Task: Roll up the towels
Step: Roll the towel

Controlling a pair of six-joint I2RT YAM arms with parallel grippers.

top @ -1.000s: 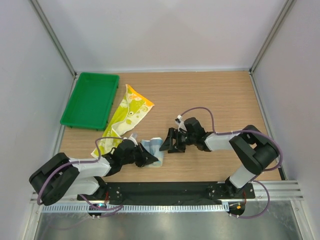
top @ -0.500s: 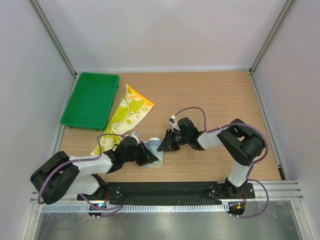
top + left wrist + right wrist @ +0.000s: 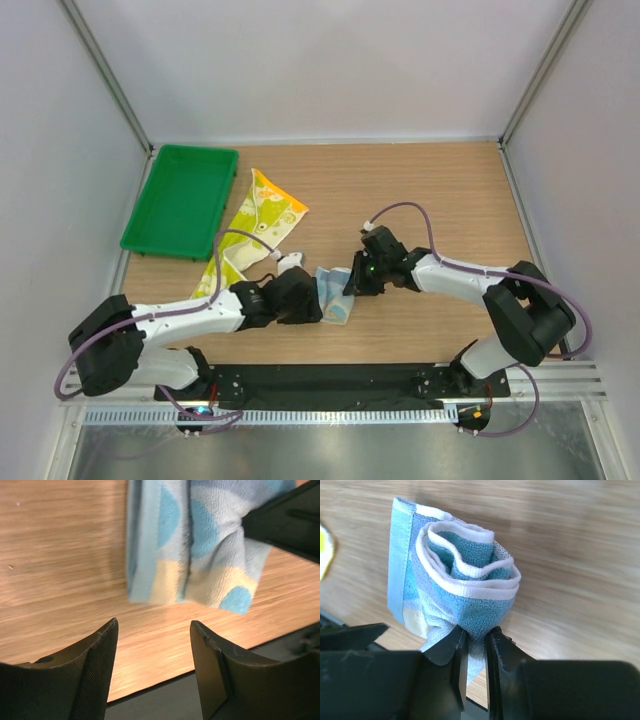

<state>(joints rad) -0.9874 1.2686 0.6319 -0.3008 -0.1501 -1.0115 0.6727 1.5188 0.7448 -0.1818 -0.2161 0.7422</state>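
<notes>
The light blue towel is coiled into a loose roll near the table's front middle. My right gripper is shut on the roll's lower edge, pinching the cloth between both fingers, and reaches it from the right. My left gripper stands open just left of the roll, with nothing between its fingers and a strip of bare wood before the cloth. The yellow-green towel lies flat and unrolled, slanting behind the left arm.
A green plastic tray sits at the back left, close to the yellow-green towel. The black base rail runs along the near edge just under both grippers. Bare wood covers the back right.
My left gripper let go of the blue towel and opened. My right gripper closed on the roll and carried it slightly right.
</notes>
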